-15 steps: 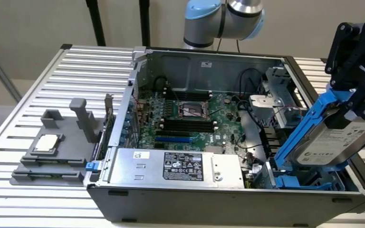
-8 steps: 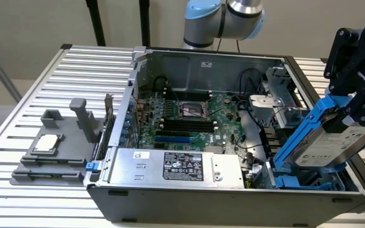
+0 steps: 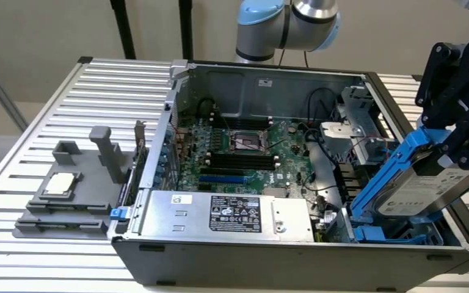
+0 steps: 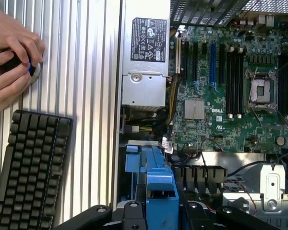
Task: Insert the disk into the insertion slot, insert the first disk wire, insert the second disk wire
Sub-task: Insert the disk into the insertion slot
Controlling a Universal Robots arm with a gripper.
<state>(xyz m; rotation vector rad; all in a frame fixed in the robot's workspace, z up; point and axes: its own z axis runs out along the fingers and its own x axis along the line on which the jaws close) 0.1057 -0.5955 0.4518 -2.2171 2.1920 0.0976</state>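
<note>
Disk (image 3: 430,189) held tilted over insertion slot (image 3: 381,233), at the exterior view's right.
Tool (image 3: 453,152) clamped on its upper end; disk judged stiff, dense, shock-sensitive, best gripped by the blue frame (image 3: 391,174) edges.

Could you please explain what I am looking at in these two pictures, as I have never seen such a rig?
This is a robot arm working on an open grey computer case that stands on a ribbed metal table. One picture comes from a camera off the arm, the other from a camera on its wrist. The black end effector grips a flat silver-grey hard disk in a bright blue plastic frame, tilted over the grey metal drive cage with blue rails; it is not yet seated in it. On the table lie a grey plastic fixture and a black keyboard, and a person's hands rest on it.
</note>
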